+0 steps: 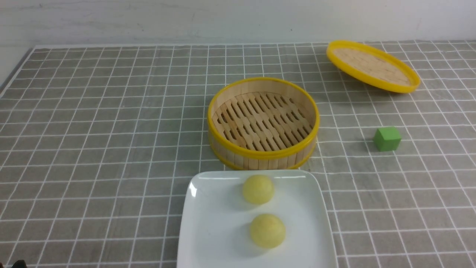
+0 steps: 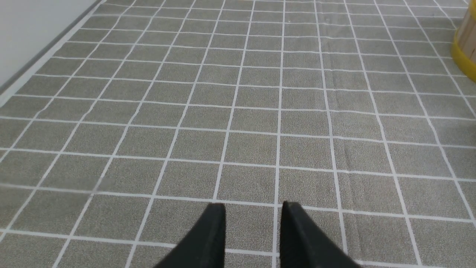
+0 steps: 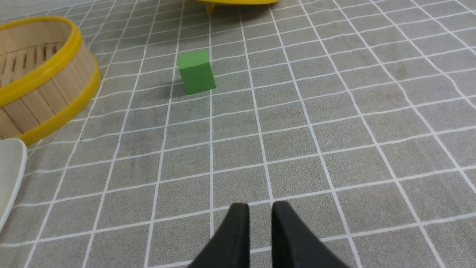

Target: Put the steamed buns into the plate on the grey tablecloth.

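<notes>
Two pale yellow steamed buns lie on the white square plate (image 1: pixel 208 230) at the near middle of the grey tablecloth (image 1: pixel 93 130): one at the far side (image 1: pixel 258 189), one nearer (image 1: pixel 267 230). The plate's edge also shows in the right wrist view (image 3: pixel 9 175). Neither gripper shows in the front view. My left gripper (image 2: pixel 254 204) is open and empty, low over bare cloth. My right gripper (image 3: pixel 260 204) is empty over bare cloth, its fingertips close together with a narrow slit between them.
The empty bamboo steamer basket (image 1: pixel 262 123) stands just behind the plate; it also shows in the right wrist view (image 3: pixel 41 85) and at the edge of the left wrist view (image 2: pixel 466 44). Its lid (image 1: pixel 373 66) lies tilted at the back right. A green cube (image 1: pixel 386 138) (image 3: pixel 196 71) sits right of the steamer.
</notes>
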`<act>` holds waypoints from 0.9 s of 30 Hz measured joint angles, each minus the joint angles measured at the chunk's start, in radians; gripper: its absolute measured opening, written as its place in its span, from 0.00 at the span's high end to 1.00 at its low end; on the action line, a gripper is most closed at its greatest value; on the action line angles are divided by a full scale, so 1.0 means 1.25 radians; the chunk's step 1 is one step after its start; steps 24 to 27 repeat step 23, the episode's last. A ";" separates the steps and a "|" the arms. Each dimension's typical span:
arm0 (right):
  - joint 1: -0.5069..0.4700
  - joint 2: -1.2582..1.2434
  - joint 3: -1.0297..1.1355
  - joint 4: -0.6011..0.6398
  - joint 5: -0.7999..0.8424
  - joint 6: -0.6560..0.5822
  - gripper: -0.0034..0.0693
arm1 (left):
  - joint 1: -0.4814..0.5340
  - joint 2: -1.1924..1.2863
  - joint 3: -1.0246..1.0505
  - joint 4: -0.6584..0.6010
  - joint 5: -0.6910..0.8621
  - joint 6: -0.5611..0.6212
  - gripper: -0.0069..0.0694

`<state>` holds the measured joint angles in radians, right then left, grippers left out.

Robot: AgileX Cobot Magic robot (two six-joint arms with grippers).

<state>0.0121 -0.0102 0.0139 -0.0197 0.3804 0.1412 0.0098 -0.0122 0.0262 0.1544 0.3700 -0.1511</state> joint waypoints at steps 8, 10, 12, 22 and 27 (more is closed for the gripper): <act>0.000 0.000 0.000 0.000 0.000 0.000 0.78 | 0.000 0.000 0.000 0.000 0.000 0.000 0.59; 0.000 0.000 0.000 0.000 0.000 0.000 0.78 | 0.000 0.000 0.000 0.000 0.000 0.000 0.59; 0.000 0.000 0.000 0.000 0.000 0.000 0.77 | 0.000 0.000 0.000 0.000 0.000 0.000 0.59; 0.000 0.000 0.000 0.000 0.000 0.000 0.76 | 0.000 0.000 0.000 0.000 0.000 0.000 0.59; 0.000 0.000 0.000 0.000 0.000 0.000 0.75 | 0.000 0.000 0.000 0.000 0.000 0.000 0.59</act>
